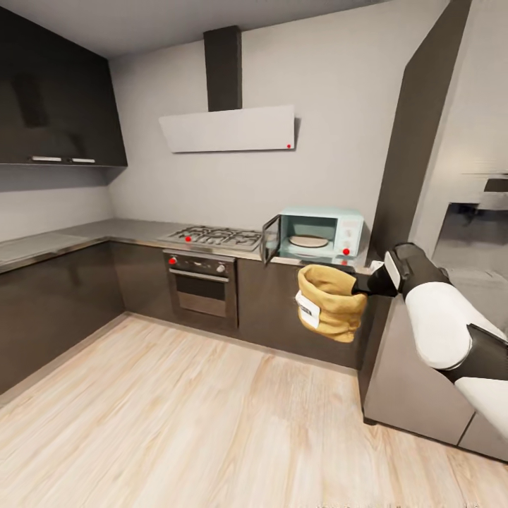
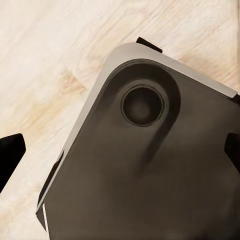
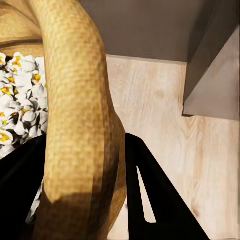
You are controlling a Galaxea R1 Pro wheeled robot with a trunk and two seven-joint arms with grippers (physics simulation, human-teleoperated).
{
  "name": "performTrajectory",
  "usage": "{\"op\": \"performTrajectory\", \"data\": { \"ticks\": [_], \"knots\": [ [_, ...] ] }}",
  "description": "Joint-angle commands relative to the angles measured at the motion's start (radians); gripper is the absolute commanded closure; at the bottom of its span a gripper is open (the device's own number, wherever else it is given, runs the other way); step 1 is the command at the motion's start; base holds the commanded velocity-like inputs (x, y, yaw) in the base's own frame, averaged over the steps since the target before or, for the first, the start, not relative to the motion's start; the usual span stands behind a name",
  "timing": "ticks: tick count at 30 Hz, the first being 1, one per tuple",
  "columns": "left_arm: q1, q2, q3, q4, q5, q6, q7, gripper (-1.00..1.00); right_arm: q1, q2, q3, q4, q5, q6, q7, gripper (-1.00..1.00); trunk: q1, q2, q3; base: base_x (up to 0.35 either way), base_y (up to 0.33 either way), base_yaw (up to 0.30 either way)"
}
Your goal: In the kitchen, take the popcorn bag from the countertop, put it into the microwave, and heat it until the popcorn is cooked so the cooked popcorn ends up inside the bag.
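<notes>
Head view, left to right: grey countertop (image 1: 49, 243) runs along the left wall and turns the corner under dark upper cabinets (image 1: 56, 99). Next is the gas hob (image 1: 212, 237) with the built-in oven (image 1: 202, 281) below it (red dot at the left knob) and the white hood (image 1: 229, 129) above. Right of the hob sits the mint microwave (image 1: 321, 235) on the countertop, door (image 1: 271, 238) swung open to its left, pale turntable plate (image 1: 309, 241) visible inside, 1 red light low on its front panel.

Popcorn bag (image 1: 330, 301) hangs in the air in front of the dark cabinet fronts, just below and in front of the microwave, tilted, white label facing left. It is well above the wood floor (image 1: 176, 416). The right gripper (image 1: 363, 283) pinches the bag's rolled rim from the right side; the white and black right arm (image 1: 441, 324) comes in from the right edge.

Right wrist view: 2 black fingers (image 3: 150, 195) closed on either side of the tan rim of the bag (image 3: 80, 125), white and yellow popped kernels (image 3: 20, 105) inside the bag.

Left wrist view: left gripper (image 2: 120, 150) points down at the robot's dark base (image 2: 150, 165) and the floor; 2 finger tips (image 2: 10, 155) sit far apart at opposite edges, nothing between them.
</notes>
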State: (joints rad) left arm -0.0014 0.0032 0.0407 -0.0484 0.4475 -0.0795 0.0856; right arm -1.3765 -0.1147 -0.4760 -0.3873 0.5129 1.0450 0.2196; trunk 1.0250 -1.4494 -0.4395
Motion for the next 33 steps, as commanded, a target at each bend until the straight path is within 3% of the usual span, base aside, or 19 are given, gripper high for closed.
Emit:
{"op": "performTrajectory", "data": {
  "ticks": [1,5,20,24,33],
  "knots": [
    [0.0,0.0,0.004,-0.001,-0.002,-0.002,0.002,-1.0,-0.001,0.001,-0.007,-0.001,0.01,0.002,0.008,1.0,0.0,-0.001,-0.001,0.0,0.0,-0.241],
    [0.0,-0.001,-0.001,-0.001,-0.007,-0.001,0.001,-1.0,-0.001,0.006,-0.009,0.009,0.007,0.002,0.014,1.0,0.0,-0.001,-0.001,0.079,0.0,-0.174],
    [0.0,-0.004,-0.001,-0.001,-0.009,-0.002,0.002,-1.0,-0.001,0.008,-0.007,0.008,0.007,0.002,0.02,1.0,0.0,-0.001,-0.001,0.312,0.0,-0.006],
    [0.0,-0.004,-0.001,-0.001,-0.01,0.0,0.002,-1.0,-0.001,0.03,-0.006,0.005,0.01,0.002,0.014,1.0,0.0,-0.001,-0.001,0.318,0.0,0.0],
    [0.0,-0.002,-0.001,-0.001,-0.003,0.0,0.002,-1.0,-0.001,0.035,-0.012,-0.013,0.006,0.002,0.018,1.0,0.0,-0.001,-0.001,0.319,0.0,0.0]
  ]
}}
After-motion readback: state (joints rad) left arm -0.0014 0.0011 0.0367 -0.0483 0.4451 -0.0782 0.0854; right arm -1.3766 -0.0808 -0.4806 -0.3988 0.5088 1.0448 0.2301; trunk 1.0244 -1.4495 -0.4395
